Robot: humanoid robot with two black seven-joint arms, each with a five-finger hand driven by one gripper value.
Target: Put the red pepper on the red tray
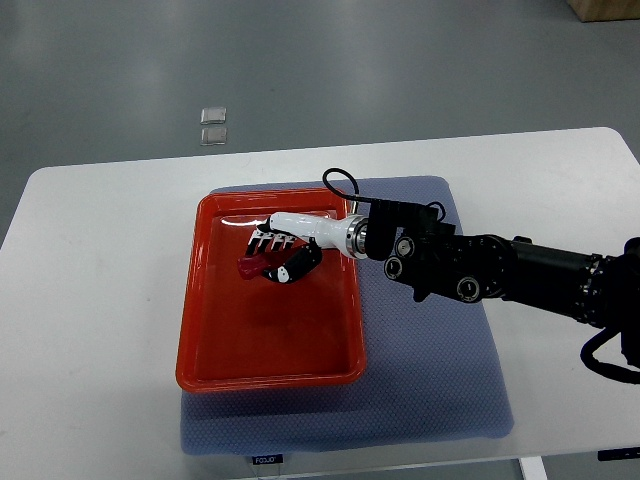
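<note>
While over tray (pixel 215 375), robot hand (pixel 284 250) gripping pepper (pixel 254 267).

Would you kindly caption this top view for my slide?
Right hand holds the red pepper over the red plastic tray on a blue-grey mat.

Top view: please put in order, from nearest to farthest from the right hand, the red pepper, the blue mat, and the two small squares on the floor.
1. red pepper, in the fingers of the right hand, above the red tray.
2. blue mat, under the tray, showing mostly on its right.
3. two small squares, on the floor beyond the table.
</note>
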